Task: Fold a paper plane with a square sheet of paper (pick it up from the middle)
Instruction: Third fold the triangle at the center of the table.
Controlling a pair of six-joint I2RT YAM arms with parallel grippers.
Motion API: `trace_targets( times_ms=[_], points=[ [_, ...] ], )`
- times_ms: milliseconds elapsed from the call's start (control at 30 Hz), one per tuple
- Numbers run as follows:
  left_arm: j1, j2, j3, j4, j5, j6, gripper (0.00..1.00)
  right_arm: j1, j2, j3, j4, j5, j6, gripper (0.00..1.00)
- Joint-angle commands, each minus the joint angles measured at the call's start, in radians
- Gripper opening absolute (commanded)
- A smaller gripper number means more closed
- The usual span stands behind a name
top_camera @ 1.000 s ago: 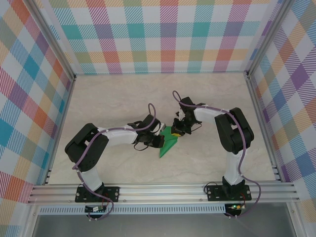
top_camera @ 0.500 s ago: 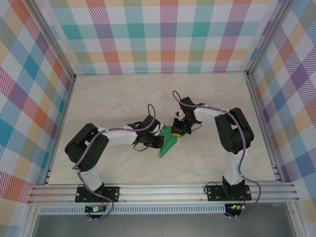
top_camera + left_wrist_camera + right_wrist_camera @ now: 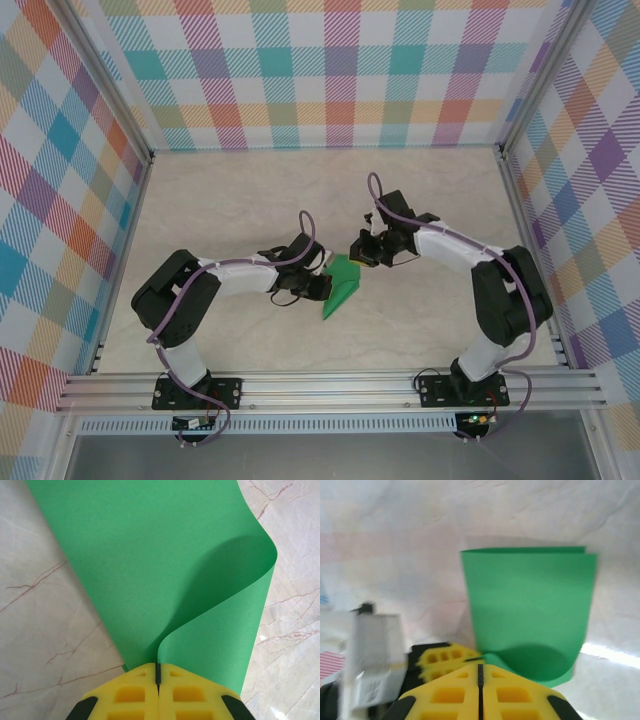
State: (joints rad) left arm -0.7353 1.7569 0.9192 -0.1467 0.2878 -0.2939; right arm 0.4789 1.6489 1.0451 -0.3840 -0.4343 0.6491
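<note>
One paper sheet (image 3: pixel 341 290), pinched by left tool (image 3: pixel 158 672), right tool (image 3: pixel 480 672) seemingly beside

Pale, marble-veined tabletop (image 3: pixel 240 200), evenly lit, inside an aluminium frame (image 3: pixel 330 385) with rails along the near edge. Pastel plaid walls (image 3: pixel 330 70) enclose it on three sides: left, far and right.

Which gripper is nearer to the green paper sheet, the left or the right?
Left. The left gripper pinches the green paper sheet at its edge; the right gripper hovers shut beside it, gripping nothing.
</note>
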Motion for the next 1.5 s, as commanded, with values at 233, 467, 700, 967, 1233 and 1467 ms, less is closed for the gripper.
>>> trace_targets(
  times_ms=[233, 467, 700, 967, 1233, 1467],
  points=[
    [0.016, -0.004, -0.004, -0.016, 0.008, 0.02, 0.02, 0.111, -0.033, -0.224, 0.273, -0.075, 0.218, 0.03],
    [0.016, -0.005, -0.002, -0.023, 0.011, 0.023, 0.02, 0.153, 0.009, -0.251, 0.346, -0.073, 0.254, 0.03],
    [0.016, -0.012, -0.006, -0.027, 0.008, 0.025, 0.02, 0.153, 0.047, -0.26, 0.317, -0.037, 0.224, 0.02],
    [0.017, -0.002, -0.008, -0.027, 0.011, 0.026, 0.01, 0.153, 0.093, -0.306, 0.356, -0.005, 0.212, 0.02],
    [0.016, 0.003, -0.004, -0.034, 0.008, 0.029, 0.01, 0.152, 0.031, -0.292, 0.346, -0.021, 0.203, 0.03],
    [0.016, 0.002, 0.001, -0.045, 0.009, 0.037, 0.0, 0.099, -0.011, -0.312, 0.367, -0.035, 0.18, 0.03]
  ],
)
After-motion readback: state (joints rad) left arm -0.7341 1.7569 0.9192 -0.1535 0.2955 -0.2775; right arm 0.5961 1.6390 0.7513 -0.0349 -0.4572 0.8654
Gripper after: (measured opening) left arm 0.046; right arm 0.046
